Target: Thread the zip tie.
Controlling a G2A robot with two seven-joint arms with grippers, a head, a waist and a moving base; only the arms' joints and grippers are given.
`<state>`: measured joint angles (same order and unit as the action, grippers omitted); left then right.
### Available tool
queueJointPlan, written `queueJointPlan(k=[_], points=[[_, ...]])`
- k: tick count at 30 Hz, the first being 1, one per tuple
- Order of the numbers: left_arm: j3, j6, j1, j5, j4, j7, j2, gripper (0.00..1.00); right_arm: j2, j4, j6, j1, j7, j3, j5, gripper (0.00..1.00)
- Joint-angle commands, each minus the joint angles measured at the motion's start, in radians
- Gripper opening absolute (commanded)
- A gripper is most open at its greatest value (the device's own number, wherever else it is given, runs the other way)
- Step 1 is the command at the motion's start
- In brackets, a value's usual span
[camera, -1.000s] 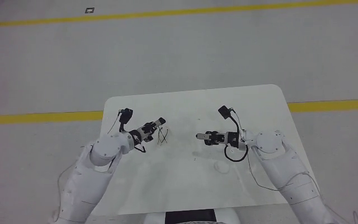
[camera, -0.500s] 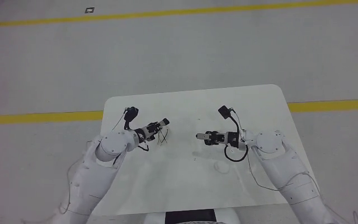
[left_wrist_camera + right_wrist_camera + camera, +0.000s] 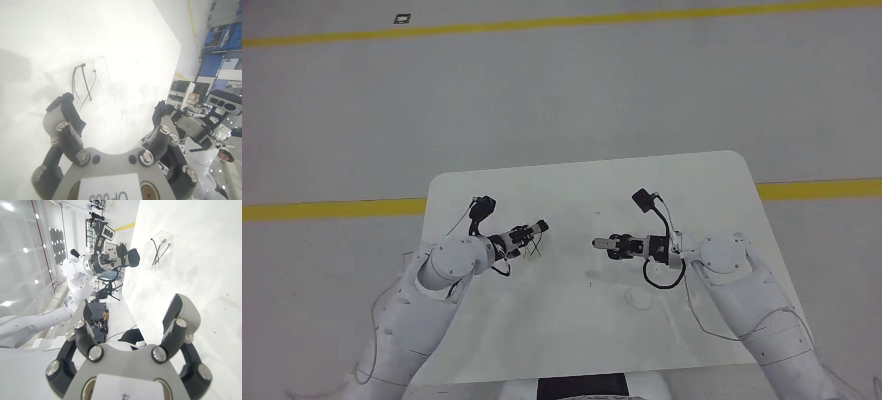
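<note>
Black zip ties [image 3: 83, 85] lie crossed in a shallow clear tray [image 3: 100, 66] on the white table [image 3: 692, 190]. In the top view the zip ties [image 3: 532, 248] sit just below the tip of my left gripper [image 3: 540, 229]. My left gripper [image 3: 113, 108] hangs open above the tray's near side, holding nothing, its fingertips [image 3: 65, 100] wrapped in black. My right gripper [image 3: 130, 309] is open and empty, well to the right of the tray [image 3: 166, 237] and pointing towards it. It appears in the top view as the right gripper [image 3: 595, 243]. The right wrist view catches the zip ties [image 3: 157, 254] and the left gripper [image 3: 133, 257].
A faint round mark [image 3: 640, 297] lies on the table near my right forearm. The table's left edge [image 3: 429, 215] is close behind my left arm. Bare table stretches between the two grippers and towards the far edge.
My left gripper has moved mainly down, lower over the zip ties. The right arm has not moved.
</note>
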<state>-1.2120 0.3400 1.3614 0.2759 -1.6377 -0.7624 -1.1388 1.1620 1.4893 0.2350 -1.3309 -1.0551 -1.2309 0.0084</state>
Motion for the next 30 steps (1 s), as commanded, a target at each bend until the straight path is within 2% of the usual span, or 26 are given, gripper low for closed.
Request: queueJointPlan(k=[1,7,13,18,20,22,30], points=[[0.0,0.0,0.0,0.001,0.001,0.0,0.0,1.0,0.0,0.0,0.0,0.0,0.0,0.0,0.0,1.0],[0.003,0.0,-0.005,0.013,0.011,0.014,0.0,1.0,0.0,0.0,0.0,0.0,0.0,0.0,0.0,1.0],[0.012,0.0,-0.032,0.075,-0.027,-0.059,0.0,1.0,0.0,0.0,0.0,0.0,0.0,0.0,0.0,1.0],[0.013,0.0,-0.046,0.148,-0.047,-0.119,-0.011,1.0,0.0,0.0,0.0,0.0,0.0,0.0,0.0,1.0],[0.014,0.0,-0.056,0.184,-0.046,-0.153,-0.018,1.0,0.0,0.0,0.0,0.0,0.0,0.0,0.0,1.0],[0.015,0.0,-0.072,0.239,-0.02,-0.219,-0.03,1.0,0.0,0.0,0.0,0.0,0.0,0.0,0.0,1.0],[0.016,0.0,-0.076,0.258,-0.015,-0.227,-0.032,1.0,0.0,0.0,0.0,0.0,0.0,0.0,0.0,1.0]])
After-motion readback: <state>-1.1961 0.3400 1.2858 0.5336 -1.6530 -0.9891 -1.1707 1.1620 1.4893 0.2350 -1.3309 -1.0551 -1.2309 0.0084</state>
